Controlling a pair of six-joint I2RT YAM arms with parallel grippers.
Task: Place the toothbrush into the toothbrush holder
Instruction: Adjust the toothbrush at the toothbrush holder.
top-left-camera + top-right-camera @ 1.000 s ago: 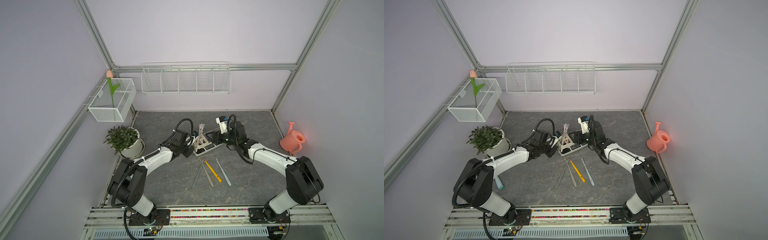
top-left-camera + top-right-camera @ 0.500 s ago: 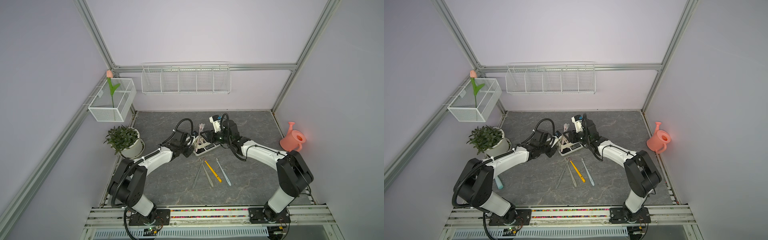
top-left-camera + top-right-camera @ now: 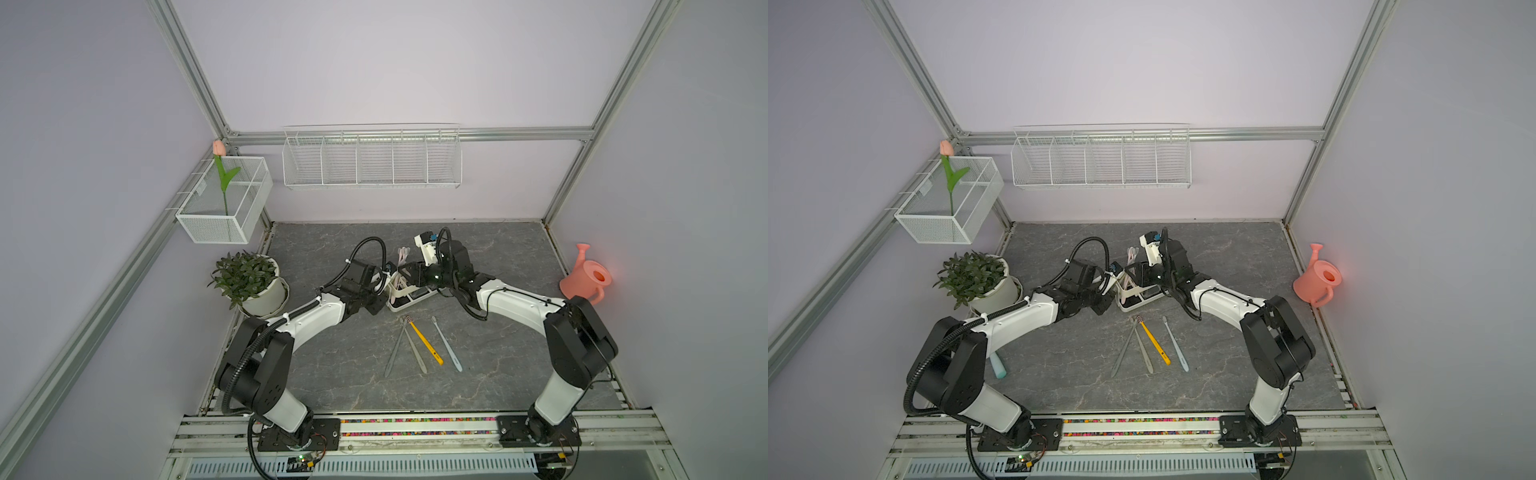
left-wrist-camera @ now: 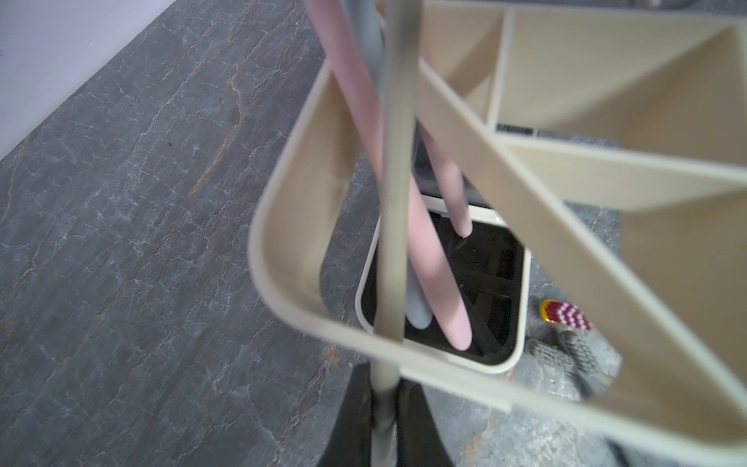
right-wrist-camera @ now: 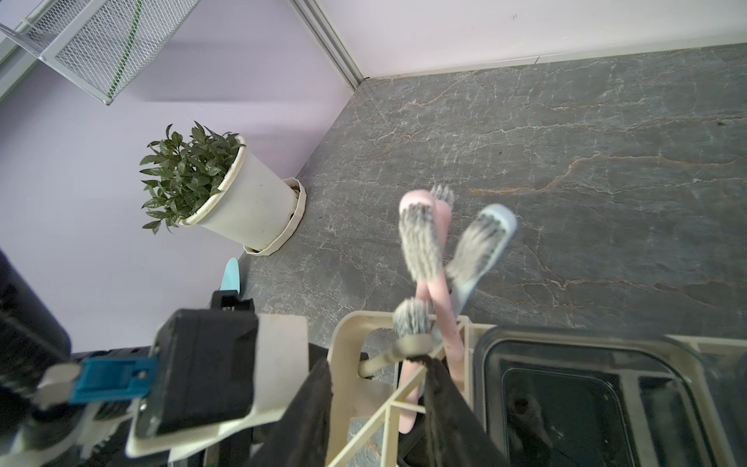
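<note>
The cream toothbrush holder (image 3: 405, 305) (image 3: 1133, 306) stands mid-table between both arms. Two pink toothbrushes and one light blue toothbrush (image 5: 481, 246) stand in its end compartment. My left gripper (image 3: 384, 286) (image 4: 384, 388) is shut on the handle of a beige-grey toothbrush (image 4: 394, 202), which leans up across the holder's rim (image 4: 283, 194); its bristled head (image 5: 410, 319) shows by the pink ones. My right gripper (image 3: 409, 276) (image 5: 378, 376) is open above the holder's end compartment, one finger on each side of the beige-grey toothbrush's head.
Several loose toothbrushes, among them a yellow one (image 3: 424, 343), lie in front of the holder. A potted plant (image 3: 253, 282) stands at the left, a pink watering can (image 3: 586, 278) at the right. A wire basket (image 3: 372, 158) and a mesh box (image 3: 226, 203) hang on the walls.
My right gripper has moved left over the holder's end and its jaws have narrowed. The left arm and its toothbrush have stayed put.
</note>
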